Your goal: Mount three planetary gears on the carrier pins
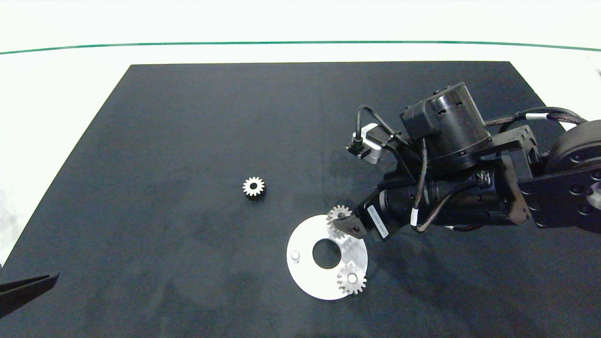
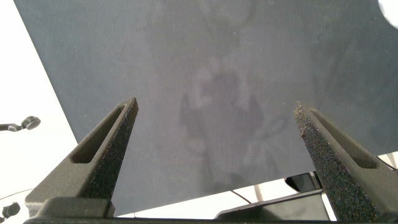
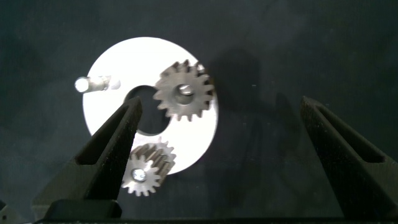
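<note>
A white disc [image 1: 305,277] lies on the black mat with three carrier pins. One planetary gear [image 1: 351,279] [image 3: 146,171] sits on the pin at the disc's near right. A second gear [image 1: 339,216] [image 3: 183,90] sits on the pin at the disc's far edge, the pin tip showing in its hole. The third pin [image 1: 295,256] [image 3: 90,83] stands bare on the left. A third gear [image 1: 254,187] lies loose on the mat, far left of the disc. My right gripper [image 1: 356,230] [image 3: 221,102] hangs open just above the far gear, holding nothing.
My left gripper [image 1: 28,288] [image 2: 217,109] rests open at the mat's near left corner, over bare mat. The black mat [image 1: 164,141] covers most of the white table, and a green line [image 1: 188,44] runs along the far side.
</note>
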You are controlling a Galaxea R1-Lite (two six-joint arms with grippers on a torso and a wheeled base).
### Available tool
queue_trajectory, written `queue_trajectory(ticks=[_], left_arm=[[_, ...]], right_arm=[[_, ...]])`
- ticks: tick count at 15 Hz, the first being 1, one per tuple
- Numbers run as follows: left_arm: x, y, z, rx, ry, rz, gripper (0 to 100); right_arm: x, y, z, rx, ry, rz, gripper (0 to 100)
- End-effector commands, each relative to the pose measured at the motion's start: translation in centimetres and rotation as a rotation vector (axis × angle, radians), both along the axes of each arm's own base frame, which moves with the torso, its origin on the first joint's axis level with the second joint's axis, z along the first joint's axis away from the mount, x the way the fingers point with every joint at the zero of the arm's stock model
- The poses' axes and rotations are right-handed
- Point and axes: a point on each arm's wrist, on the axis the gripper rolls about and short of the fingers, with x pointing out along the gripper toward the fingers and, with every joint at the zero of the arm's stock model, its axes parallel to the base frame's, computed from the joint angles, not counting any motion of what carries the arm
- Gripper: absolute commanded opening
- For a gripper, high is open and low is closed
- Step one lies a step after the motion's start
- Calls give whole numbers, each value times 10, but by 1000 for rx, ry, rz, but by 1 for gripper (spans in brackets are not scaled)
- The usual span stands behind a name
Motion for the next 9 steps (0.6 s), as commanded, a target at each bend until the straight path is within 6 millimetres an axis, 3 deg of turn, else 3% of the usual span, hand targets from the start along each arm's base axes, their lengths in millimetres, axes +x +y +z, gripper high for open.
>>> queue_trajectory(ticks=[1,9], left_arm=[[0,0,0,3,6,0,100],[1,0,-1,3,7,0,100]], right_arm=[[8,-8,3,14,-16,-36,100],[22,-2,-9,21,-20,-49,100]])
